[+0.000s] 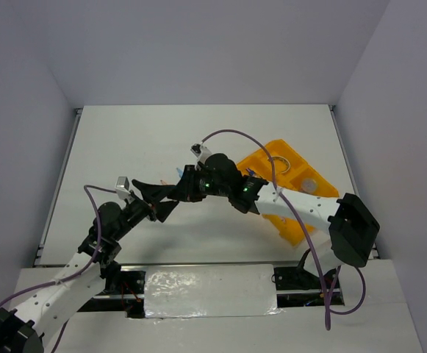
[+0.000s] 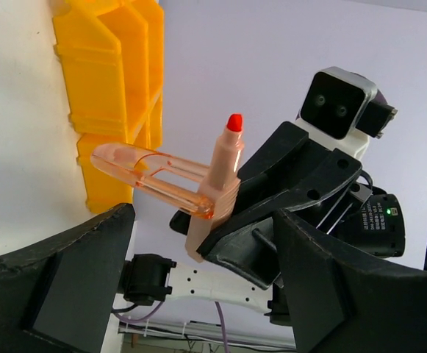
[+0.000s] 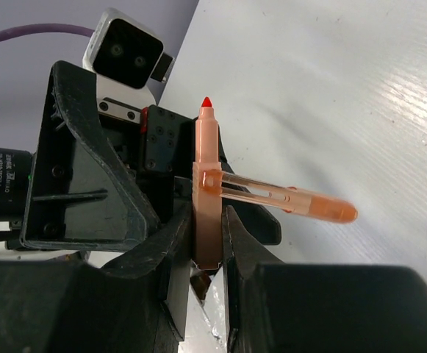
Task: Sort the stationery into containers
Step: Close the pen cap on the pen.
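My right gripper (image 3: 207, 246) is shut on the lower body of a salmon-pink pen (image 3: 206, 169) with a red tip pointing up. A clear salmon-pink cap (image 3: 294, 198) sticks out sideways from the pen. In the left wrist view the same pen (image 2: 219, 184) and cap (image 2: 143, 170) show in front of my open, empty left gripper (image 2: 198, 294). In the top view the left gripper (image 1: 163, 198) faces the right gripper (image 1: 185, 184), tips close together above the table. The orange-yellow tray (image 1: 295, 234) lies at the right, with a tan tape ring (image 1: 280, 163) and a greyish cup (image 1: 310, 184) in it.
The tray also shows in the left wrist view (image 2: 114, 81), beyond the pen. The right arm crosses over the tray's near part and hides some compartments. White walls close in the table at the back and sides.
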Tool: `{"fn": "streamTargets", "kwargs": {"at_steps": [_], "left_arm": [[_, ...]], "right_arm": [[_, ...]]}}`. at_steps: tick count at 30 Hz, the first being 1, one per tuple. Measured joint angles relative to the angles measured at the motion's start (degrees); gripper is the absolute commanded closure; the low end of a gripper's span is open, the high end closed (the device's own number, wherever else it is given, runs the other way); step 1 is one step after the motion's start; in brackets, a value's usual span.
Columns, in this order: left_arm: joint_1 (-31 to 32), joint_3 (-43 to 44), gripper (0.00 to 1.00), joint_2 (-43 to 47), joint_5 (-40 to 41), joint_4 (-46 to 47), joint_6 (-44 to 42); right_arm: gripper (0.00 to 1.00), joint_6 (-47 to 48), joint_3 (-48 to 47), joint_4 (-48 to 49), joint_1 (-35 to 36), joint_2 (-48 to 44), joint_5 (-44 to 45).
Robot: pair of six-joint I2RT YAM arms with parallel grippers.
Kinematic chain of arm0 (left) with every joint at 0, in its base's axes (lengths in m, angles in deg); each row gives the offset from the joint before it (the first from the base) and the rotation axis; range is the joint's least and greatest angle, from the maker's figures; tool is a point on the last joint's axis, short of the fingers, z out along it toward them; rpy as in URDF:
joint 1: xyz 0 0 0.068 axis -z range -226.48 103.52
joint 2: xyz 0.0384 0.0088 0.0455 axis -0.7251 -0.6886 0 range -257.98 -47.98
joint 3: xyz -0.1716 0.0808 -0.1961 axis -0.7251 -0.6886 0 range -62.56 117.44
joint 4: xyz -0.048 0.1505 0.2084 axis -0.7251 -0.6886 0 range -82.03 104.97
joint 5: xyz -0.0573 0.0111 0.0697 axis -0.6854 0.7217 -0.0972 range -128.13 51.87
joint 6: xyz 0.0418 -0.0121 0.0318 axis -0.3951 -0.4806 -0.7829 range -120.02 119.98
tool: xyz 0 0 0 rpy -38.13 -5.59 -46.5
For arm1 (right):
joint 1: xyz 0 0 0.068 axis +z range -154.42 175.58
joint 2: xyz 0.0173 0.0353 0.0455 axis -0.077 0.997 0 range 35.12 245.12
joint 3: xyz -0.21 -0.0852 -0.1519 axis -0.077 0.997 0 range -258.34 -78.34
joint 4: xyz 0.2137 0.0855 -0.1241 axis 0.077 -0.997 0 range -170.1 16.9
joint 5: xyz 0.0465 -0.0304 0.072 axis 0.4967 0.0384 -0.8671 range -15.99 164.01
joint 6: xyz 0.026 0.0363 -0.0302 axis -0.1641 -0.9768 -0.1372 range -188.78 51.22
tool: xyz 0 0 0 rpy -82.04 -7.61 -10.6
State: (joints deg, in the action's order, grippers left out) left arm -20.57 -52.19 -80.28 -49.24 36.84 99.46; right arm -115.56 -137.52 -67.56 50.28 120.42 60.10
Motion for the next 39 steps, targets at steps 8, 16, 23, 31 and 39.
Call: {"fn": "streamTargets", "kwargs": {"at_steps": [8, 16, 23, 31, 39], "left_arm": [[-0.50, -0.17, 0.15, 0.37, 3.82, 0.85, -0.55], [-1.46, -0.28, 0.30, -3.19, 3.74, 4.63, -0.50], [-3.45, -0.26, 0.38, -2.69, 3.26, 4.98, -2.62], [-3.76, 4.04, 0.59, 1.22, 3.54, -0.72, -7.98], [-3.87, 4.87, 0.75, 2.86, 4.24, -4.28, -11.72]], "right_arm": [[1.00, 0.42, 2.93, 0.94, 2.58, -2.60, -2.64], [1.00, 2.62, 4.83, 1.31, 3.23, -5.73, -5.18], [1.00, 4.39, 5.35, 0.33, 3.23, -7.06, -4.72], [1.00, 4.81, 5.35, -1.22, 3.23, -7.41, -1.57], [1.00, 4.85, 5.35, -0.94, 3.23, -8.20, -1.79]]}}
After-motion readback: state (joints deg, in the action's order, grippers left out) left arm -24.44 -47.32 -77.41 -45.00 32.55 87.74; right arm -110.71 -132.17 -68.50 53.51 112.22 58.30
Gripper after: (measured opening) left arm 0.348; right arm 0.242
